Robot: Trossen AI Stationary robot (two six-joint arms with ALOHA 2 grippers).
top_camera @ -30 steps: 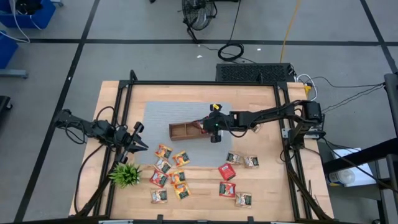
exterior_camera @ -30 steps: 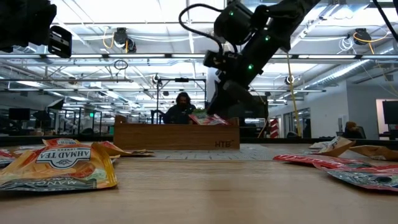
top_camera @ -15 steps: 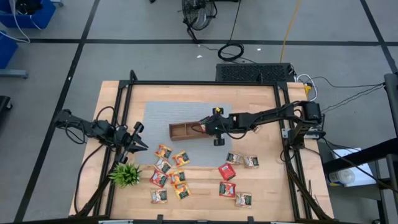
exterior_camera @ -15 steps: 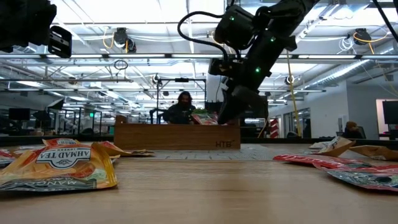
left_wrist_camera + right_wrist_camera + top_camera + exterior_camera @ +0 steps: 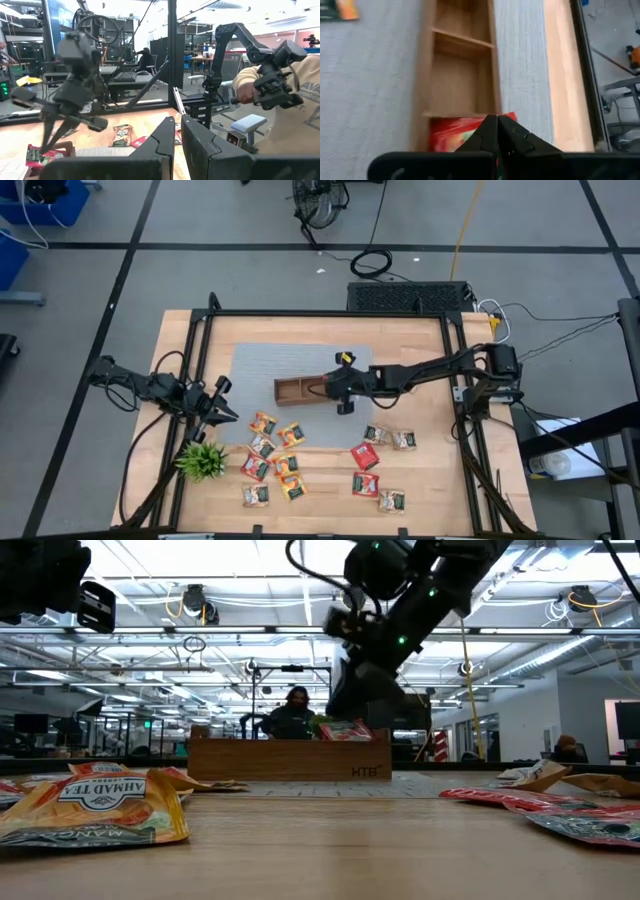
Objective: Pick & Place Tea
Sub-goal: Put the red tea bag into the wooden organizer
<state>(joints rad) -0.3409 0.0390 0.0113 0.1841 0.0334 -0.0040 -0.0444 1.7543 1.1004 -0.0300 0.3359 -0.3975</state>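
The right gripper, jaws pressed together on a red tea packet, is hanging over the wooden tray, risking the packet catching on the tray's rim.

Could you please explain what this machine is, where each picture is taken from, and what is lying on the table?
It is a robot with two dark arms at a wooden table. One picture looks straight down, one looks level across the tabletop, and one camera rides on each wrist. On a grey mat lies a wooden tray; loose tea sachets and a small green plant lie nearer the front. The right gripper is over the tray's end compartment, shut on a red sachet. The left gripper waits shut beside the plant, holding nothing. In the left wrist view a person sits beyond the table.
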